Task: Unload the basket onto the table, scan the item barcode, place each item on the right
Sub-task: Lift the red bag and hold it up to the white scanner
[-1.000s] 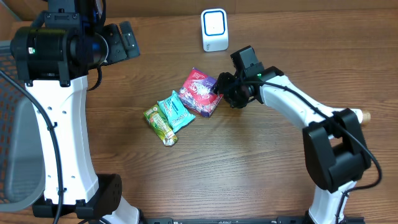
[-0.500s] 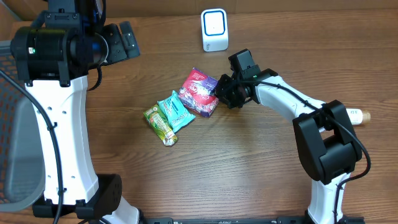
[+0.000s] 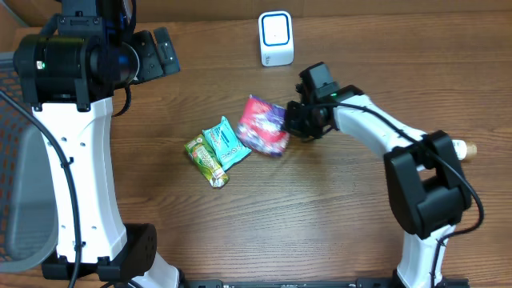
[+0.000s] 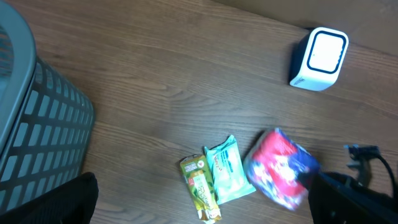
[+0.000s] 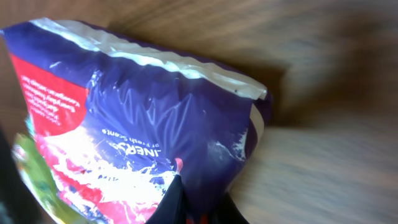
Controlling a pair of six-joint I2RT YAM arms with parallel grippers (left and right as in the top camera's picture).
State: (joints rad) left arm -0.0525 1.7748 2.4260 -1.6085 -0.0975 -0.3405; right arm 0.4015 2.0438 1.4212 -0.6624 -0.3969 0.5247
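Note:
A red and purple packet of liners hangs tilted just off the wooden table at its middle, blurred with motion. My right gripper (image 3: 291,120) is shut on the packet's right end. In the right wrist view the black fingertips (image 5: 177,202) pinch the purple wrapper (image 5: 137,118), and no barcode shows. A white scanner with a blue rim (image 3: 276,38) stands at the back of the table, also seen in the left wrist view (image 4: 318,57). My left gripper (image 3: 162,50) is raised over the back left, open and holding nothing, looking down on the packet (image 4: 280,167).
A teal packet (image 3: 225,142) and a green packet (image 3: 206,160) lie side by side left of the held one. A grey mesh basket (image 4: 37,124) stands at the far left. A small white bottle-like object (image 3: 460,148) lies behind the right arm.
My right gripper has closed on the red and purple packet. The packet has tilted up off the table and shifted slightly right. The left arm has stayed still.

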